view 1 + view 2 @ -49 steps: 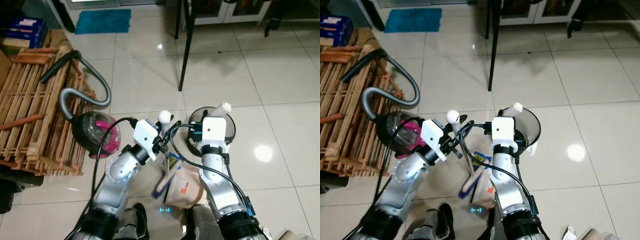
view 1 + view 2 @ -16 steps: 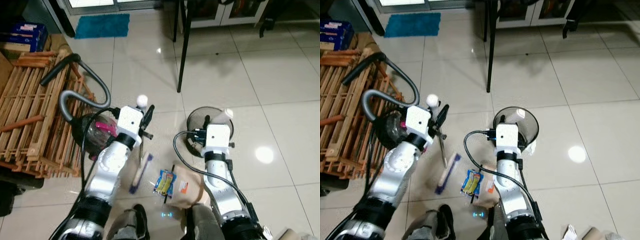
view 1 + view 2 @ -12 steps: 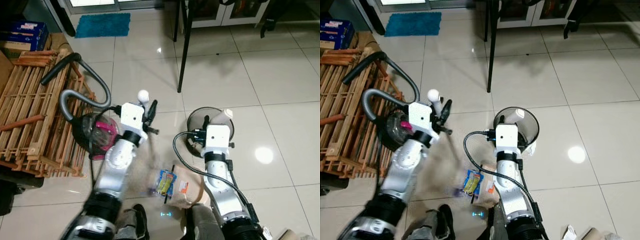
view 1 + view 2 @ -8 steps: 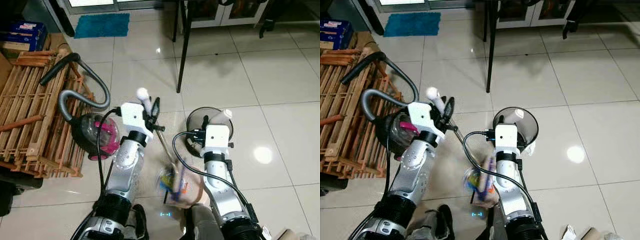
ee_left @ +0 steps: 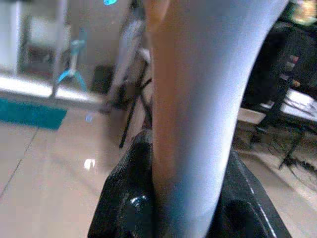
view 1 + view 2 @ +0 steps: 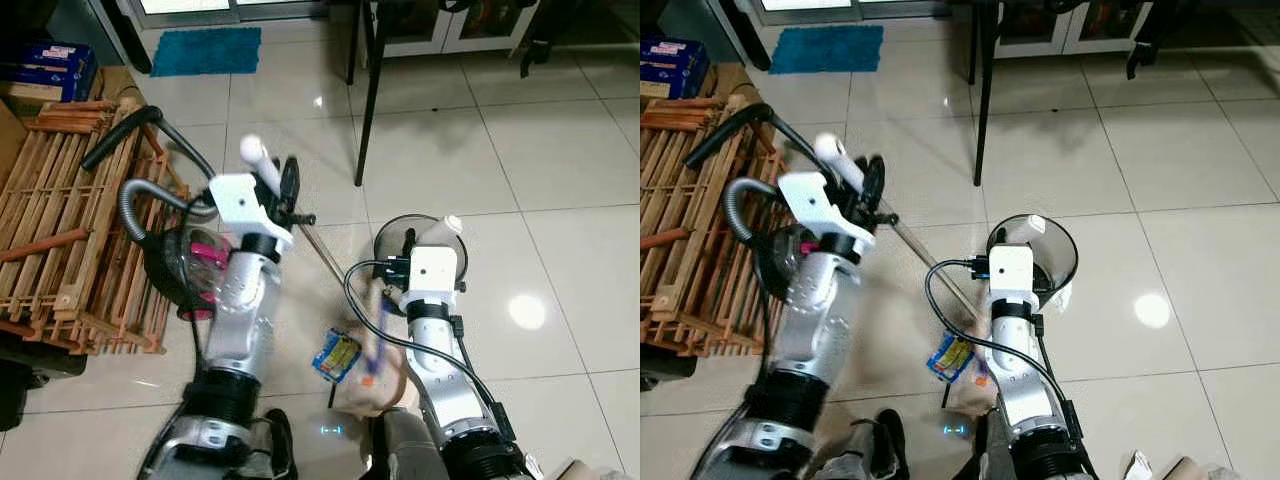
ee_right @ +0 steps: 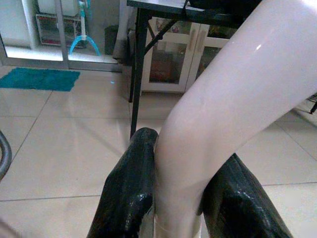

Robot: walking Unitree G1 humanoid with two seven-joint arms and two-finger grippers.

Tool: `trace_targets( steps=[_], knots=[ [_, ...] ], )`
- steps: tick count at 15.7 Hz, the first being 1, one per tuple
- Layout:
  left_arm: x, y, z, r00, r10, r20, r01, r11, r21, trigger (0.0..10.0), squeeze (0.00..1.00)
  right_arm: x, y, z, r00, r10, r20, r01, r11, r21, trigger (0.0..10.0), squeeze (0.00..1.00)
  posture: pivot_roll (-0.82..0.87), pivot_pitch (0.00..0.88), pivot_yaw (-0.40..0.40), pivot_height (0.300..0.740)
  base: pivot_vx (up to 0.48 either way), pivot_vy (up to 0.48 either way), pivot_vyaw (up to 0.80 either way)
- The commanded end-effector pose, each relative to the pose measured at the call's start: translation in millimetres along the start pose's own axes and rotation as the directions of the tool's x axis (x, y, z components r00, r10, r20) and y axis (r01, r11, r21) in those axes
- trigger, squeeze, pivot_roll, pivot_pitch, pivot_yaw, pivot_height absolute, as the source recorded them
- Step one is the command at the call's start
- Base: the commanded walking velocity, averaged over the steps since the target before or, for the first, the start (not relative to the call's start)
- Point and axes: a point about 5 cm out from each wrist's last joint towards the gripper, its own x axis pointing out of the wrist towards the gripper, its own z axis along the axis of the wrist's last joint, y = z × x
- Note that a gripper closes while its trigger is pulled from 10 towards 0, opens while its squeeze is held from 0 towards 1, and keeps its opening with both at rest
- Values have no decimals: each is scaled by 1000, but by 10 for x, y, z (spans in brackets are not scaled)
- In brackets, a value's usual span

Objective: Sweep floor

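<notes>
The left gripper (image 6: 285, 190), jaws closed on the broom handle (image 6: 262, 165), has swung up toward 11 o'clock, and the brush head (image 6: 377, 330) has crossed from 7 o'clock to the dustpan (image 6: 1045, 250) side — the snack wrapper (image 6: 337, 353) still lies on the floor (image 6: 560, 170). The right gripper (image 7: 173, 198) clamps the dustpan handle (image 7: 218, 104). No writing is readable.

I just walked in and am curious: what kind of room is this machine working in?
Most likely a living area in a home. The glossy white tiled floor holds a pink and black canister vacuum cleaner beside a folded wooden slatted rack, and a teal bath-style mat lies before a glass door.
</notes>
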Motion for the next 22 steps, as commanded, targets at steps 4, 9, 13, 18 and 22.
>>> trace_targets(
  steps=[4, 9, 13, 18, 22],
  knots=[
    [-65, 109, 186, 993, -110, 40, 102, 980, 171, 10000, 0, -126, 30, -166, 996, 9, -91, -7, 1000, 29, 10000, 0, -78, 217, 60, 740, 0, 0, 0],
    [-362, 179, -233, 967, -197, -163, 238, 929, 285, 10000, 0, -157, 39, -179, 995, 16, -100, -13, 999, 32, 10000, 0, -87, 233, 56, 740, 0, 0, 0],
    [-675, 49, -642, 921, -242, -306, 324, 911, 254, 10000, 0, -184, 33, -193, 994, 19, -106, -15, 999, 30, 10000, 0, -92, 237, 55, 740, 0, 0, 0],
    [-622, -358, -652, 903, -352, -248, 378, 924, 63, 10000, 0, -189, 21, -193, 994, 22, -110, -19, 999, 27, 10000, 0, -102, 238, 49, 740, 0, 0, 0],
    [-593, -579, -533, 879, -442, -180, 437, 897, -71, 10000, 0, -172, 48, -193, 993, 27, -113, -24, 999, 30, 10000, 0, -97, 230, 51, 740, 0, 0, 0]
  ],
)
